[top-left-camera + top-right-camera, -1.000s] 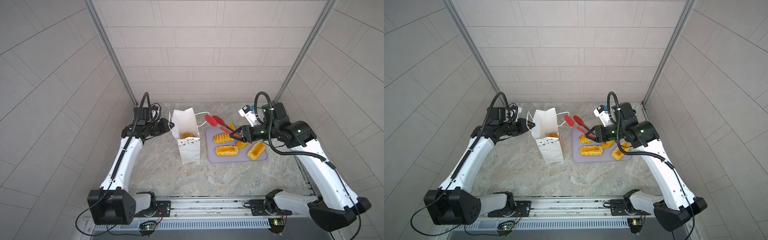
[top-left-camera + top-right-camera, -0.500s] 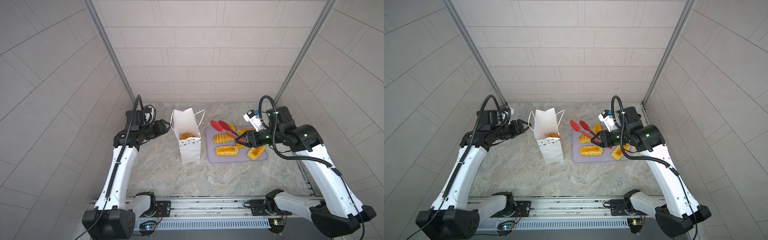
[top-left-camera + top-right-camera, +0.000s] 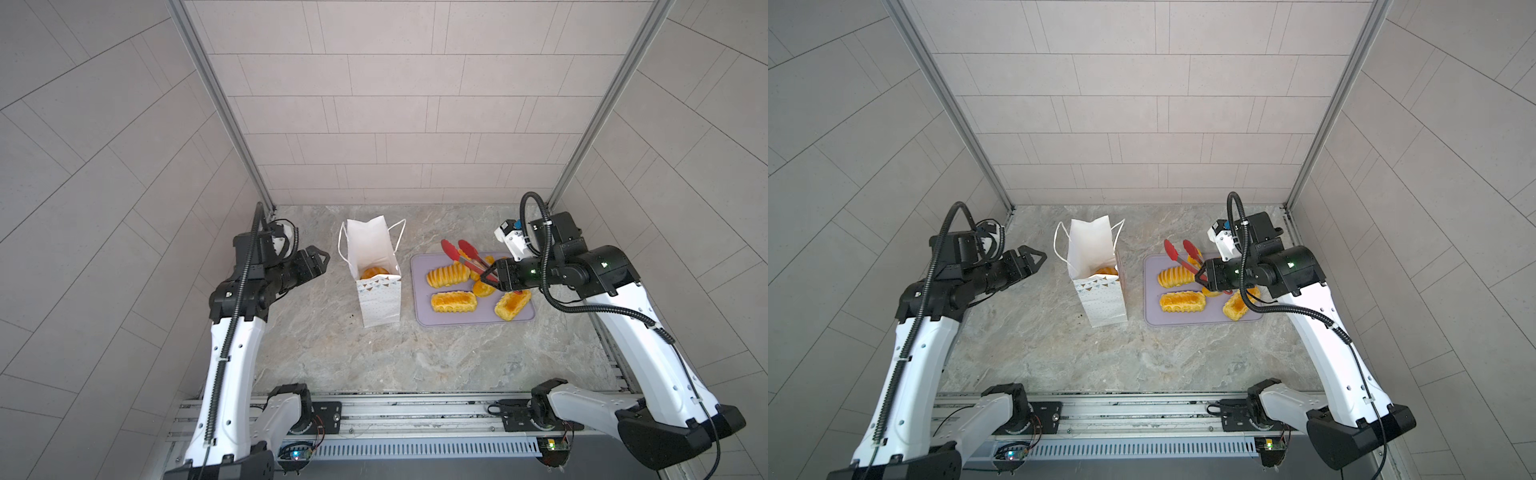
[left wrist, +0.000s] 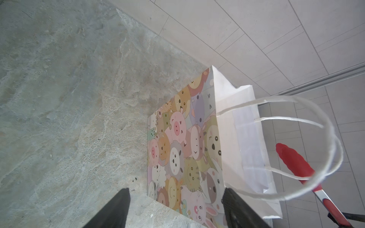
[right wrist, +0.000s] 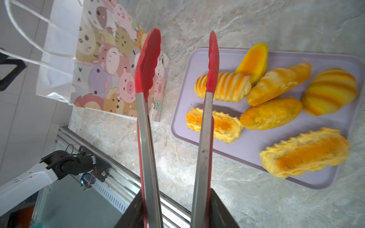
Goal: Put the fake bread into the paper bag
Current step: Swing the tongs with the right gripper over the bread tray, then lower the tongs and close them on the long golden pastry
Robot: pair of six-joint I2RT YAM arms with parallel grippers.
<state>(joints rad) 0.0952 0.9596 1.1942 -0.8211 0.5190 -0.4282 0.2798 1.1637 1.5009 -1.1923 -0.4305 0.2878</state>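
Fake bread (image 5: pixel 270 113): seven glossy pieces lie on the lilac tray (image 3: pixel 457 318). One more sits at the bottom of the paper bag (image 3: pixel 380 299), which stands upright just beside the tray on the stone table (image 3: pixel 374 365).

Tongs (image 5: pixel 147 65): red-tipped, arms spread, nothing between them, tips raised over the tray's bag-side end.

Right gripper (image 3: pixel 492 279): clamped on the tongs' metal handles.

Left gripper (image 3: pixel 322 262): jaws apart, empty, on the bag's side away from the tray (whether a cord handle brushes it I cannot tell).

Step in hand, as I judge it: fetching the next piece.

Next move: I would lower the tongs astride the ridged loaf (image 5: pixel 229 89), nearest their tips, and squeeze until it holds. Then I would lift it clear of the bag's rim.
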